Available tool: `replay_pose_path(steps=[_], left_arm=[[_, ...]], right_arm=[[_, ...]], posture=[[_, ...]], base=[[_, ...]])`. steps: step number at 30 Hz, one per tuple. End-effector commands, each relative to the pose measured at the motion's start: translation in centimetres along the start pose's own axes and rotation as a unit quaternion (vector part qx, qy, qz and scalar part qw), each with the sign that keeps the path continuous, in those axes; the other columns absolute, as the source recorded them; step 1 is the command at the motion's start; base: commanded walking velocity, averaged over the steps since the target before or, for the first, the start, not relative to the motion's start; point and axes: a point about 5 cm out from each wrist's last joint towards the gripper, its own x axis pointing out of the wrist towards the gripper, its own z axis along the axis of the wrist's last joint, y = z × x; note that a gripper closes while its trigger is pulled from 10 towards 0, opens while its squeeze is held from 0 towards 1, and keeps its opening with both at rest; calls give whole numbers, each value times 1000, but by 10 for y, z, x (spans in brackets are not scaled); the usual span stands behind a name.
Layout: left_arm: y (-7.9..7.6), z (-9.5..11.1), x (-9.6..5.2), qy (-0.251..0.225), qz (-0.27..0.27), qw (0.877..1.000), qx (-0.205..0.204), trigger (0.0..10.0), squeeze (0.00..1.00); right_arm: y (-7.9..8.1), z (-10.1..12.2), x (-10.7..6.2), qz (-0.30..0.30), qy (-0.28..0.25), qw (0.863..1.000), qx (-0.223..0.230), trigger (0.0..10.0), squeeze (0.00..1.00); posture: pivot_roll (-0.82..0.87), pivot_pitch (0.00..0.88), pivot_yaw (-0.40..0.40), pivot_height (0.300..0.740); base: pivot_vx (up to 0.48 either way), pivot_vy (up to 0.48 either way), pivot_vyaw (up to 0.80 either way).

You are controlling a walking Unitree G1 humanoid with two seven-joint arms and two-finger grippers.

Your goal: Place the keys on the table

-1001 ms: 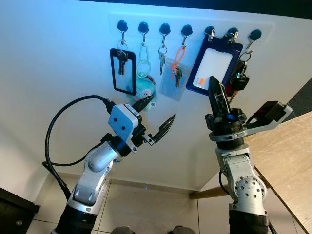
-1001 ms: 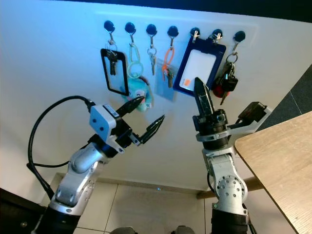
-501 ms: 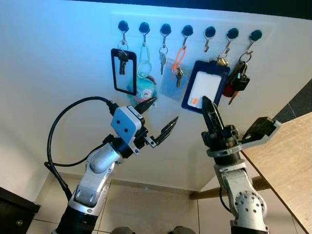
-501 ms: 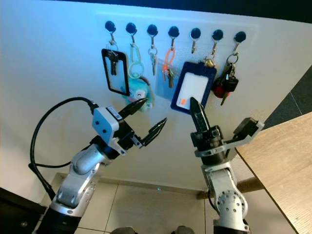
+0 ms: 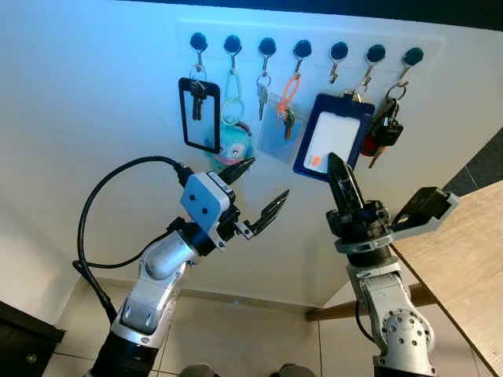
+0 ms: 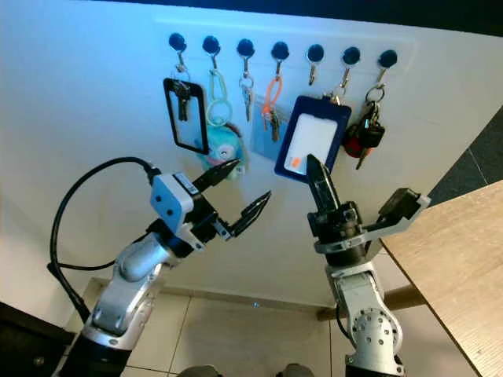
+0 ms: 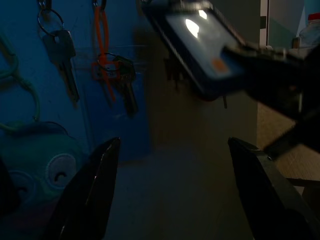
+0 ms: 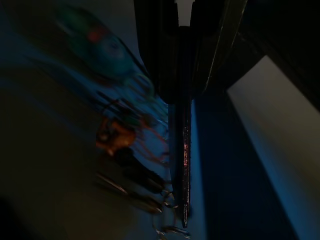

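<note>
Right gripper (image 5: 339,174) raised toward the wall, its two long black fingers pressed together on the lower edge of the dark blue badge holder with a white card (image 5: 330,147) — badge tilted, its top still hanging from the sixth hook (image 5: 338,53). In the right wrist view, closed fingers (image 8: 181,75) clamped on the thin blue edge, blurred keys beyond. Left gripper (image 5: 259,192) held up beside it, fingers spread wide apart, holding nothing; the teal plush keyring (image 5: 231,141) just past its upper fingertip.

Farther up the wall from both sets of jaws, a row of seven black round hooks (image 5: 302,50): a black-framed card holder with keys (image 5: 198,112), a pale green carabiner (image 5: 232,98), a single silver key (image 5: 261,96), an orange loop with keys on a clear pouch (image 5: 284,110), and, beside the held badge, a bunch of keys with black and red fobs (image 5: 383,132) — hung from the last hook. Light wooden table (image 5: 468,251) off to the outer side of the right gripper, bare.
</note>
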Motion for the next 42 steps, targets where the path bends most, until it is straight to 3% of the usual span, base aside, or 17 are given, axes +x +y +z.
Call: replay_pose_path(steps=[1,8,24,25,26,27,28,34,42], left_arm=[[-3,0,-1,0,-7,1000,4,10000,0],[-3,0,-1,0,-8,1000,3,10000,0],[-8,-1,-1,4,-25,1000,5,10000,0],[-8,-1,-1,4,-25,1000,5,10000,0],[-8,-1,-1,4,-25,1000,5,10000,0],[-8,-1,-1,4,-25,1000,5,10000,0],[-8,0,-1,4,-26,1000,4,10000,0],[-8,0,-1,4,-27,1000,4,10000,0],[-9,0,-2,3,-27,1000,5,10000,0]], right_arm=[[12,-2,9,32,-6,999,16,0,0],[26,1,22,65,-14,998,18,0,0],[24,13,28,53,-37,998,10,0,0],[23,15,29,48,-43,998,11,745,0],[23,16,29,45,-47,998,8,3451,0],[23,16,29,45,-47,998,8,3451,0],[23,20,32,42,-55,998,1,10000,0],[26,25,34,51,-63,997,2,10000,0],[37,18,39,78,-35,996,-1,10000,0]], posture=[[86,80,-25,740],[85,81,-26,740],[85,82,-23,740],[86,83,-24,740],[87,84,-23,740],[87,84,-23,740],[87,84,-23,740],[86,81,-24,740],[86,78,-26,740]], base=[[0,0,0],[0,0,0],[0,0,0],[0,0,0],[0,0,0],[0,0,0],[0,0,0],[0,0,0],[0,0,0]])
